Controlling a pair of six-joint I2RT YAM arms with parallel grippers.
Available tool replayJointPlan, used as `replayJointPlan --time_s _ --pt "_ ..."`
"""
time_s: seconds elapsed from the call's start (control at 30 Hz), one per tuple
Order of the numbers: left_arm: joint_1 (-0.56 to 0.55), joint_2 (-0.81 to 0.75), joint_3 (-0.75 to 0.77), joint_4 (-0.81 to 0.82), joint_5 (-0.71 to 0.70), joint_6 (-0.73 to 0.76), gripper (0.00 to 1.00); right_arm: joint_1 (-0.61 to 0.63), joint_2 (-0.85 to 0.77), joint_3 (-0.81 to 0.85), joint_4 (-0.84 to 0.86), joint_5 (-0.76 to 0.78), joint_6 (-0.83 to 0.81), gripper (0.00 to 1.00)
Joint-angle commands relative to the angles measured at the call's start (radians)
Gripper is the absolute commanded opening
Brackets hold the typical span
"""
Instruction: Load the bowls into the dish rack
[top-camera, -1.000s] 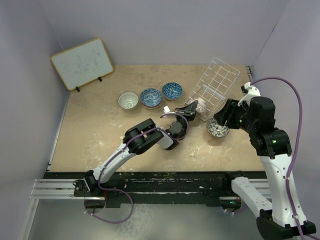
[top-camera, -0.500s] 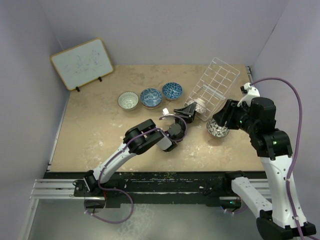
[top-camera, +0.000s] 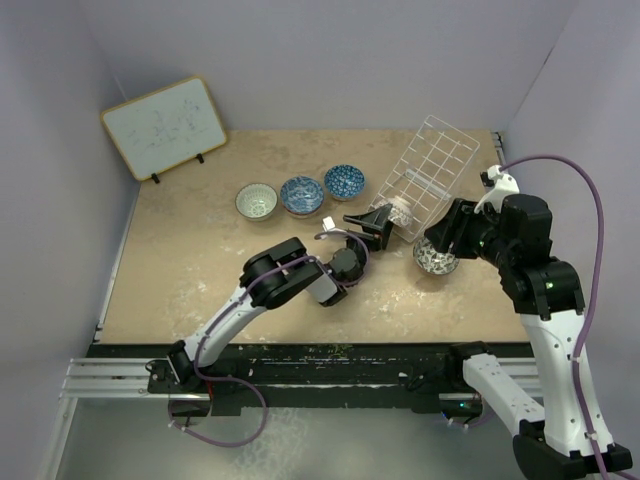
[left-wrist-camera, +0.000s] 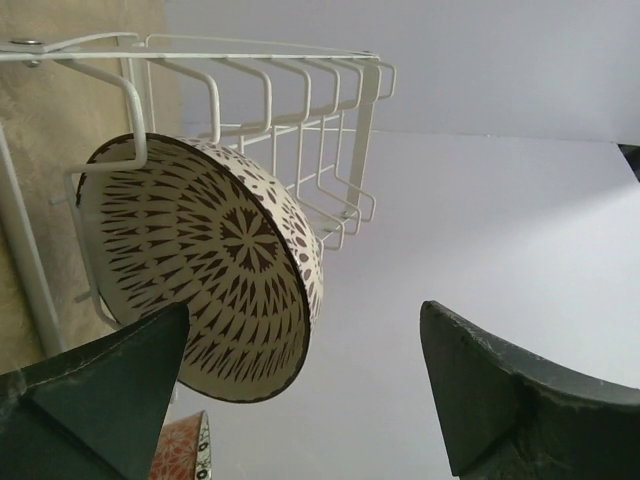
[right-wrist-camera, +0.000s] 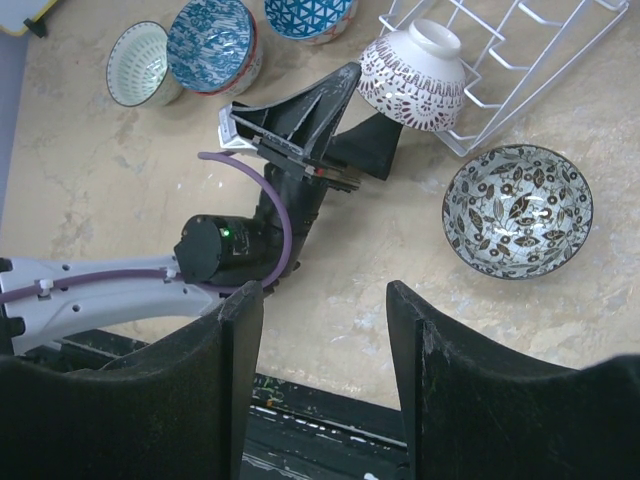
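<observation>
Left wrist view: left claw released, facing brown-patterned white ceramic bowl tilted in white wire dish rack; looks glazed, slippery, chippable, so pinch the rim.

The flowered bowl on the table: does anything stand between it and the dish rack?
Nothing visible does: only bare table lies between the flowered bowl and the dish rack. However, the rack's near end already holds a brown-patterned bowl, and the open left gripper is beside that bowl.
</observation>
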Motion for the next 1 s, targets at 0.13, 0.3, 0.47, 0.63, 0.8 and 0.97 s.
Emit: replayJointPlan --time_s 0.13,0.3,0.47,0.63,0.8,0.97 --pt "0.009 -0.135 -0.149 0.057 0.067 0.042 0.99 0.003 -0.012 0.009 0.03 -0.001 -0.005 0.56" --pt "0.005 -0.249 -0.284 -0.022 0.143 0.063 0.99 0.003 -0.012 0.035 0.013 0.013 -0.003 0.56" --pt "-0.01 -0.404 -0.423 -0.127 0.232 0.141 0.99 0.004 -0.019 0.078 0.01 0.024 0.018 0.56" --pt "-0.029 -0.656 -0.436 -0.52 0.388 0.347 0.99 0.003 0.001 0.164 0.001 0.059 0.034 0.57" --pt "-0.076 -0.79 -0.33 -0.868 0.456 0.596 0.99 0.003 0.026 0.277 0.0 0.096 0.062 0.59" --pt "-0.104 -0.74 -0.084 -1.177 0.525 0.875 0.99 0.003 0.067 0.386 -0.016 0.119 0.058 0.61"
